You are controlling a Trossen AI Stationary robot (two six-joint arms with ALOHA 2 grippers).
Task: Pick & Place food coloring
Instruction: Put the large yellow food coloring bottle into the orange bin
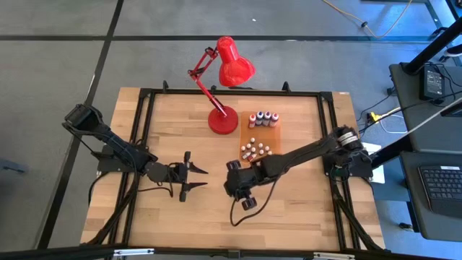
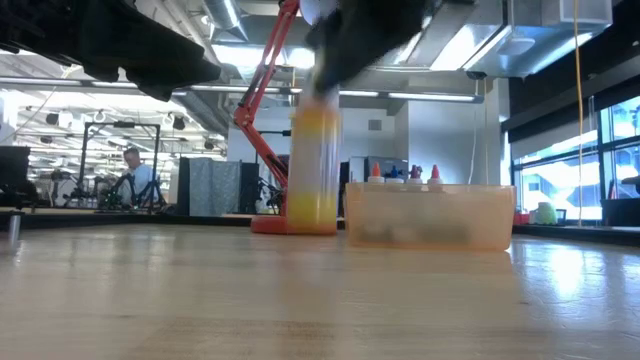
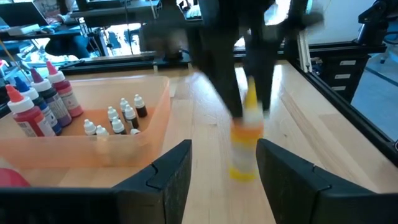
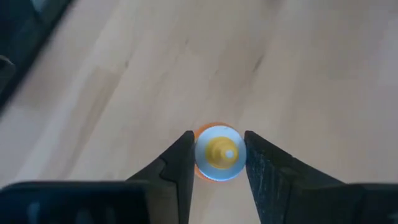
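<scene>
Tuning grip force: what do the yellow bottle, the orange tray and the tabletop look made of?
Yellow bottle: looks like soft translucent plastic, with light glowing through the body in the low view.
Orange tray: thin translucent plastic, semi-gloss; the bottles inside show through the wall.
Tabletop: light wood, probably sealed; visible grain and a faint sheen.
</scene>
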